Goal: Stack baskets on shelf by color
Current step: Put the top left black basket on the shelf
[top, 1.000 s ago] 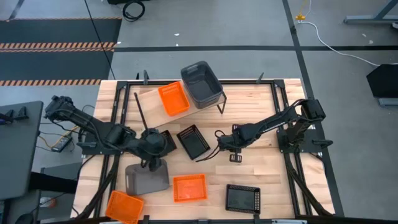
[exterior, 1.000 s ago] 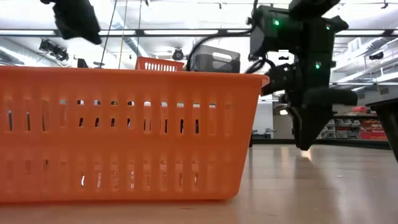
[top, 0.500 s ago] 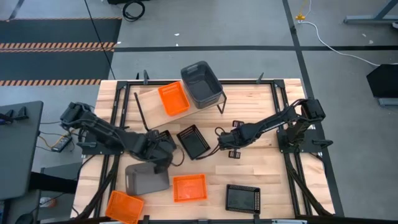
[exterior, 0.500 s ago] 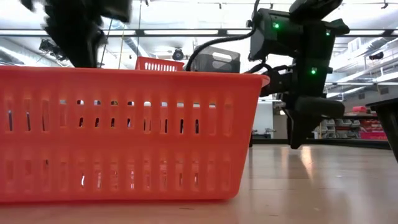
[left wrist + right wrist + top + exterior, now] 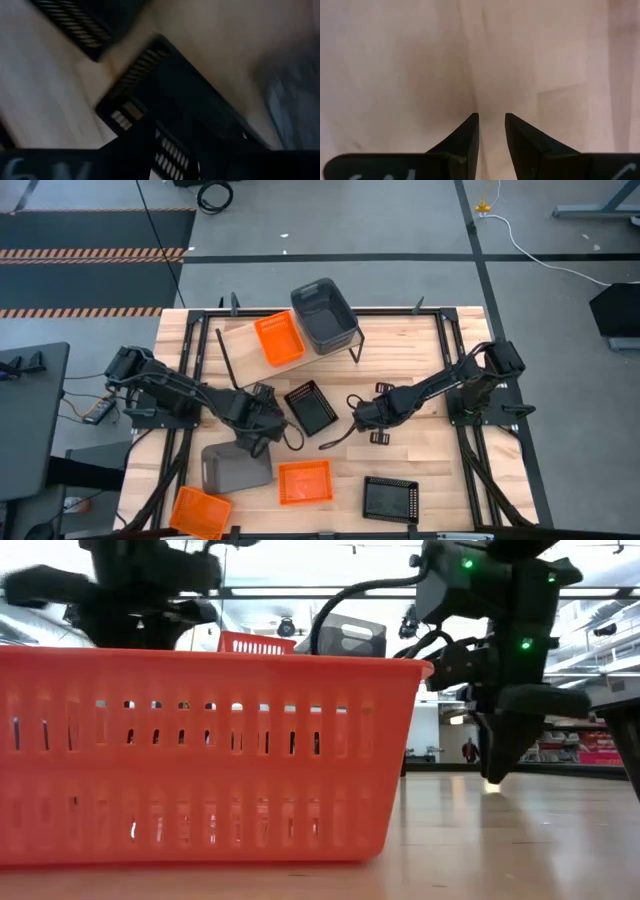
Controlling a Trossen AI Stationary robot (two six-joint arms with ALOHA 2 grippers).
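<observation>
Now, shelf [image 5: 235,340]: stands at one edge of the table [image 5: 420,450], light plank top.
On shelf: shelf orange basket [image 5: 279,339] sits mid-plank; shelf grey bin [image 5: 325,317] is just beside it at the plank's end.
Central black basket [image 5: 311,407]: on the table, near the shelf, out from under the shelf orange basket.
Farther from shelf: loose grey bin [image 5: 235,465], front orange basket [image 5: 304,481], corner orange basket [image 5: 200,512] and far black basket [image 5: 390,500], all on the table.
Left gripper [image 5: 268,420]: low beside the central black basket, on the side away from the shelf grey bin; fingers slightly apart.
Right gripper [image 5: 358,418]: over bare table on the central black basket's other side; fingers [image 5: 467,135] slightly apart, holding nothing.
Writing: pale marks on both wrist housings, cropped, unreadable.
</observation>
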